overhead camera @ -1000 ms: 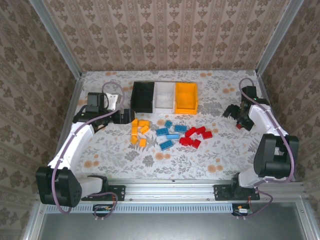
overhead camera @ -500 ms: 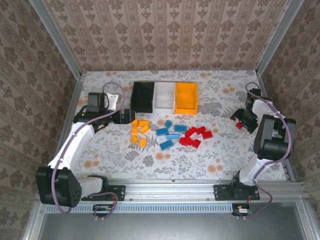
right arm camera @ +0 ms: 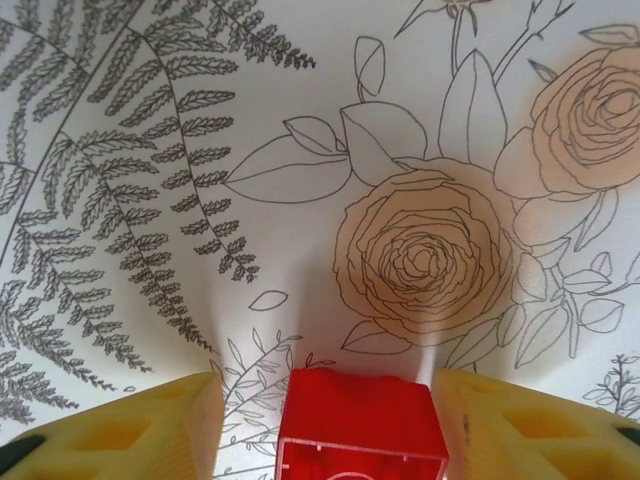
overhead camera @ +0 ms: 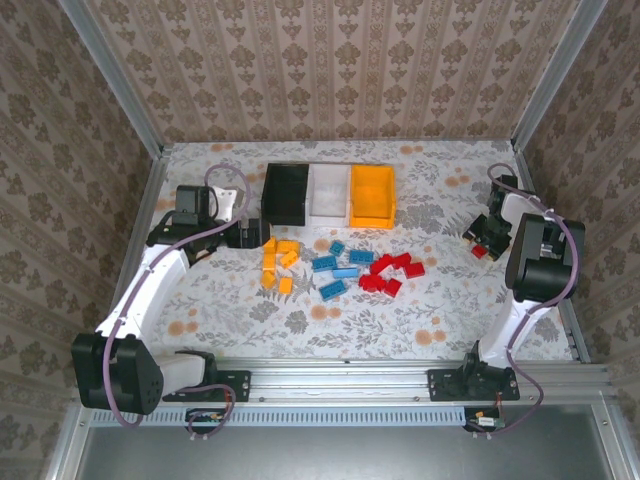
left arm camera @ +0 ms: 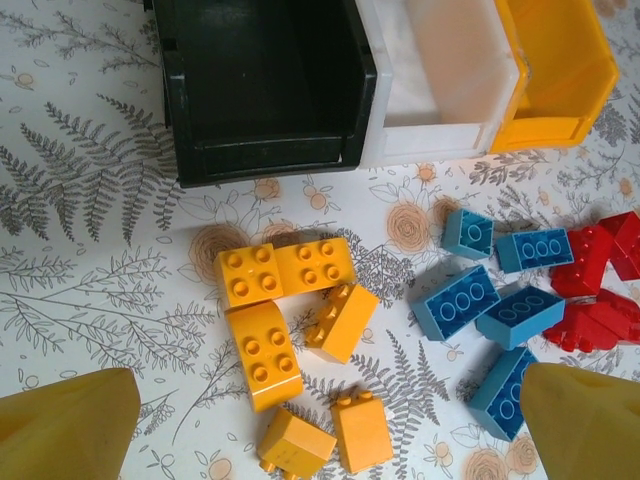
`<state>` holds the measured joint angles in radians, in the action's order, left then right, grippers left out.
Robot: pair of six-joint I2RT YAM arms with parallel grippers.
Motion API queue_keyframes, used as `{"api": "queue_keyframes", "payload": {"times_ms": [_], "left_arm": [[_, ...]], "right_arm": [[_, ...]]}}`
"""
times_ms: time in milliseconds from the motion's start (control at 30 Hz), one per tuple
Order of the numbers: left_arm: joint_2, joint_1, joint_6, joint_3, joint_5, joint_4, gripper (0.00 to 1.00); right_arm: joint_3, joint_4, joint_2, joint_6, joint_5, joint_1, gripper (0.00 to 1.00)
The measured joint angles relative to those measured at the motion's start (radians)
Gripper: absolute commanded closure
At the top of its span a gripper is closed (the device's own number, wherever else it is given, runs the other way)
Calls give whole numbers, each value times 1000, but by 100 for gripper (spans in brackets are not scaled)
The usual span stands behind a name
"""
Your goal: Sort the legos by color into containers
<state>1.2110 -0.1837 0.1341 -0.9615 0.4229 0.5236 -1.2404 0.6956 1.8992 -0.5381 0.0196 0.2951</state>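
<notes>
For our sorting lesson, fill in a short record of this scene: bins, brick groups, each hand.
bins: black bin, white bin, orange-yellow bin, side by side, no bricks seen inside
loose bricks: yellow group, blue group, red group, in front of the bins
left hand: open, above the yellow group
right hand: far right, one red brick between its fingers, gap on one side

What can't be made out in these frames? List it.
Right wrist view: red brick cut off by bottom edge; whether the right gripper grips it is unclear.
Left wrist view: red legos cut by right edge; bins cut by top edge.
Top view: blue legos, studs too small to count.
</notes>
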Motion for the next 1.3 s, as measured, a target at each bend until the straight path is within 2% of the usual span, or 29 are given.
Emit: {"api": "queue_keyframes", "payload": {"times_ms": [400,600,800,900,1067,1167,1300], "left_arm": [[0,0,0,6,0,0,0],[0,0,0,6,0,0,0],[0,0,0,7,0,-3,0],[0,0,0,7,0,-8,0],[0,0,0,7,1,-16,0],[-2,0,0,13,0,-18,0],[-6,-1,0,21,0,-19,0]], "right_arm": [[-16,25,14,10,3,11,67],[0,-10,-6,14,-18,9,69],[38,-43,-142,0,-117,-39,70],[19,-54,-214,-16,-173,-121,70],[-145,-51,-224,-13,-224,-337,71],[-340,-5,-158,12,-227,-467,71],[-564,47,-21,42,-180,-584,71]]}}
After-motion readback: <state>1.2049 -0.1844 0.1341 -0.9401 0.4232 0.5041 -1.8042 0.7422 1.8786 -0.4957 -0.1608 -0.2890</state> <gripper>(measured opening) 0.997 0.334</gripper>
